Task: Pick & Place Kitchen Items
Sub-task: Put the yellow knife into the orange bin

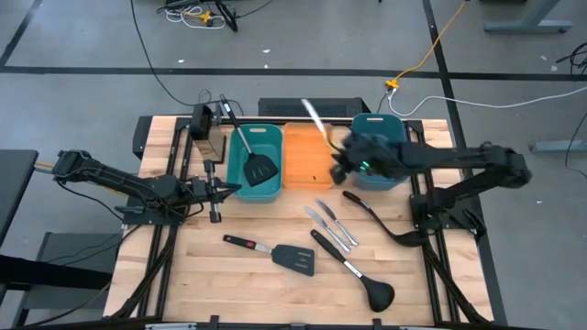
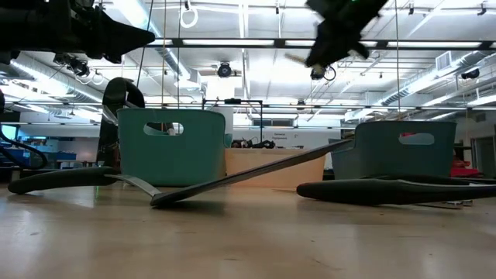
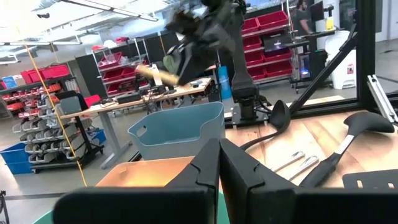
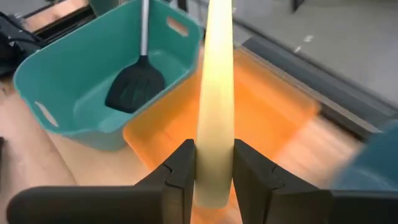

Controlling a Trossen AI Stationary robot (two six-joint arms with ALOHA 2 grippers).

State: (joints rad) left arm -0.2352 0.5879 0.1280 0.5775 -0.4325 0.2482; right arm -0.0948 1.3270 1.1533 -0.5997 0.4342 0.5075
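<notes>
My right gripper (image 1: pixel 336 158) hovers above the orange bin (image 1: pixel 307 174), shut on a pale yellowish stick (image 1: pixel 313 116). A black spatula (image 1: pixel 257 165) lies with its blade in the left teal bin (image 1: pixel 246 188), its handle leaning on the far rim. On the table in front of the bins lie two silver knives (image 1: pixel 330 225), a second spatula (image 1: pixel 280 254) and two black ladles (image 1: pixel 356 271) (image 1: pixel 376 220). My left gripper (image 1: pixel 218 191) waits, shut, beside the left teal bin's left side, holding nothing. My right gripper pinches the yellowish stick near one end (image 4: pixel 214 177) between its two fingers, one on each flat side. The stick runs on forward past the fingertips, along the fingers. It is lifted clear, slanting over the orange bin toward the table's far edge.
A second teal bin (image 1: pixel 381 124) stands right of the orange one, partly under my right arm. Black arm frames run along both table sides. Bare wooden tabletop (image 1: pixel 238 293) lies near the front edge.
</notes>
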